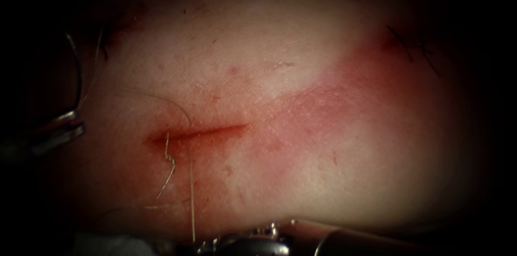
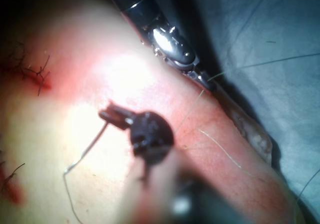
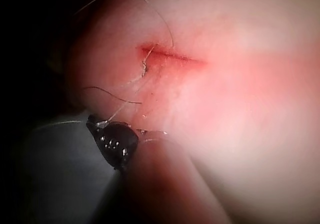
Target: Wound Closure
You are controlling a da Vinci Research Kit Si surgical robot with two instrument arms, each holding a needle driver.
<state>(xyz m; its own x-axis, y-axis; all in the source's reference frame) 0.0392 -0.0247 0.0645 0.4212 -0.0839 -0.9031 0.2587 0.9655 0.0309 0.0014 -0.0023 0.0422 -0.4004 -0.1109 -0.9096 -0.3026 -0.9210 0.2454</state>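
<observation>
1. Cut (image 1: pixel 202 132): short, red-edged slit in the tissue (image 1: pixel 301 83), long axis running across the endoscope view, tilted slightly upward toward its right end. Red fluid (image 1: pixel 161 138) pools at its left end.
2. Thread (image 1: pixel 191 191): emerges at the left end of the cut. One strand drops straight from there toward the right tool; a paler kinked strand (image 1: pixel 169 167) lies just beside it; a thin loop arcs above the cut's left end. In the right wrist view the thread (image 3: pixel 131 98) runs from the cut's end down to the jaws.
3. Needle (image 1: pixel 77 75): well left of the cut, clear of the tissue, its curve standing up from the left tool. In the left wrist view the needle (image 2: pixel 87 151) hangs as a thin arc from the jaw tips.
4. Left tool (image 1: pixel 59 126): well left of the cut, jaws closed on the needle near one end of its curve; seen close, the left tool (image 2: pixel 117 118) clamps it at the tips.
5. Right tool (image 1: pixel 253 237): below the cut, at the tissue's near edge. Seen close, the right tool (image 3: pixel 97 125) looks closed on the thread, judging by the strand ending at its tip.
6. Key relation: thread's taut strand lies square to the cut's axis; left tool is nearer the cut than the right.
7. Surface: tissue pale, moist, domed, flushed red right of the cut. Dark older stitches (image 1: pixel 414 46) sit far up and right of the cut. Blue-grey drape (image 2: pixel 280 49) beyond the tissue's edge
</observation>
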